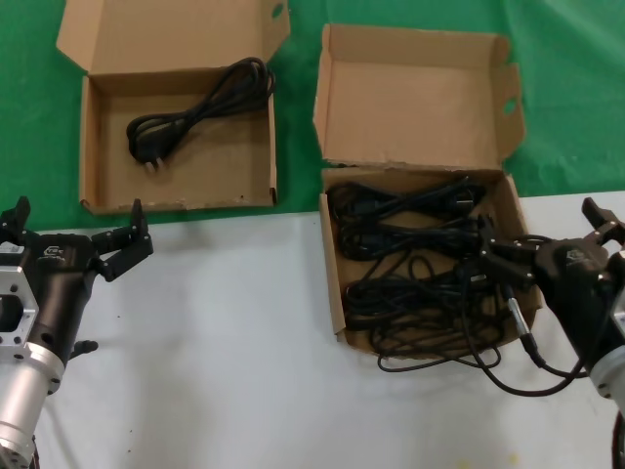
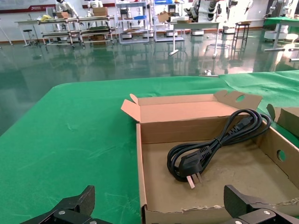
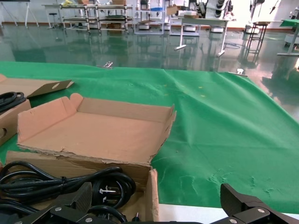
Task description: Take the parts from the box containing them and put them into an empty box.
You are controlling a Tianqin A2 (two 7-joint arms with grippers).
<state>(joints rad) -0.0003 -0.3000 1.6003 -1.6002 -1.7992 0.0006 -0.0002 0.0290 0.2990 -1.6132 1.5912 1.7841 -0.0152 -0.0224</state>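
The squarish box stands at the right with its ragged-hinged lid up and a tangle of several black power cables inside. One cable loop hangs over its front onto the table. The wider shallow box at the back left holds one black cable. My right gripper is open and empty at the squarish box's right front corner; in its wrist view cables lie below. My left gripper is open and empty in front of the wider box, facing its cable.
The boxes sit where the green cloth meets the white table top. The two boxes stand side by side with a narrow gap between them. A workshop floor with racks shows far behind in the wrist views.
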